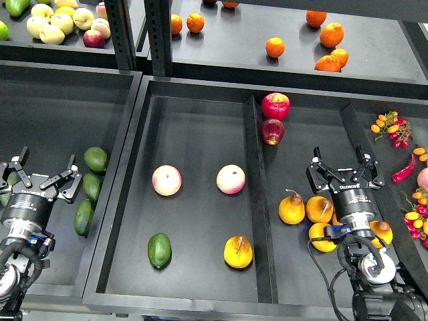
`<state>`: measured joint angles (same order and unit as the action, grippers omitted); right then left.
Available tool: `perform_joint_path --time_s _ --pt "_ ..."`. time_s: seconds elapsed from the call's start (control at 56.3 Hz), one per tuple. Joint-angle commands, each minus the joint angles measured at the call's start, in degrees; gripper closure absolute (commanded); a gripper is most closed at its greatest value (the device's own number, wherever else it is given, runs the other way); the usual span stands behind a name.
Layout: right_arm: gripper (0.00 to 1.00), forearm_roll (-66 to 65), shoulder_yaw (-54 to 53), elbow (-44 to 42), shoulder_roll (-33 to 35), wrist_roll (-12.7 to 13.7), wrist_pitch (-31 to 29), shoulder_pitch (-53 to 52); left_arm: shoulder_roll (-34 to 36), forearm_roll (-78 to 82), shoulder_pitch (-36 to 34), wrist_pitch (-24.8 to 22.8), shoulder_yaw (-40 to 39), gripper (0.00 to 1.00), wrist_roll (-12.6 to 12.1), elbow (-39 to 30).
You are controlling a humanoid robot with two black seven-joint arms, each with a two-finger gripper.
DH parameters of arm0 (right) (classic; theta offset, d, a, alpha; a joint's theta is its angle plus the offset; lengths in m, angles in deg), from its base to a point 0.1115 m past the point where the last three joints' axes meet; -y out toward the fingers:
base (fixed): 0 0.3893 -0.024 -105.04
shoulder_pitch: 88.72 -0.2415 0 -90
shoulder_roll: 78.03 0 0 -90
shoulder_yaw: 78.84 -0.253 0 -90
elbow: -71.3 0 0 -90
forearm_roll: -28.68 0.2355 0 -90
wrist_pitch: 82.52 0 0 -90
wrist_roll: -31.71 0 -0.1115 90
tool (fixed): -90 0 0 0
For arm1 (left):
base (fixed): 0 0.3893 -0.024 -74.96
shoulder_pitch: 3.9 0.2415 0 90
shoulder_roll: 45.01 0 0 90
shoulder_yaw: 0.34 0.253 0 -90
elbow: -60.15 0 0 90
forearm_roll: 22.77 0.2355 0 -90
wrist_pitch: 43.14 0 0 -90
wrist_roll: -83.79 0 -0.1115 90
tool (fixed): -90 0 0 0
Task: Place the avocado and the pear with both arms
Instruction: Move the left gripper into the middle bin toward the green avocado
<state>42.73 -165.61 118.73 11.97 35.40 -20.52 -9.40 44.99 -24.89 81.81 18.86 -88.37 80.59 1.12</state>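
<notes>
One avocado (pixel 159 250) lies at the front left of the middle tray, and one pear (pixel 238 252) lies at the front right of that same compartment. My left gripper (pixel 38 172) hovers open over the left tray, just left of three more avocados (pixel 95 159). My right gripper (pixel 344 168) hangs open above the right compartment, with several more pears (pixel 291 208) lying beside and under its wrist. Neither gripper holds anything.
Two pink-and-yellow apples (pixel 166 180) rest mid-tray, behind the avocado and pear. Two red apples (pixel 275 105) sit past the divider (pixel 257 200). Oranges (pixel 275 47) and pale fruit (pixel 61 22) fill the back shelf. Chillies and small fruit (pixel 401 167) line the right edge.
</notes>
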Motion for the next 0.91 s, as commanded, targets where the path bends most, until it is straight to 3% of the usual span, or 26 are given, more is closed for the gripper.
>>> perform_joint_path --time_s 0.0,0.888 --pt "0.01 0.0 -0.2 -0.1 0.0 0.0 0.0 0.0 0.0 0.0 0.5 0.0 0.5 0.01 0.0 0.0" --pt "0.01 0.0 -1.6 -0.1 0.0 1.1 0.0 0.3 0.0 0.0 2.4 0.0 1.1 0.01 -1.3 -0.2"
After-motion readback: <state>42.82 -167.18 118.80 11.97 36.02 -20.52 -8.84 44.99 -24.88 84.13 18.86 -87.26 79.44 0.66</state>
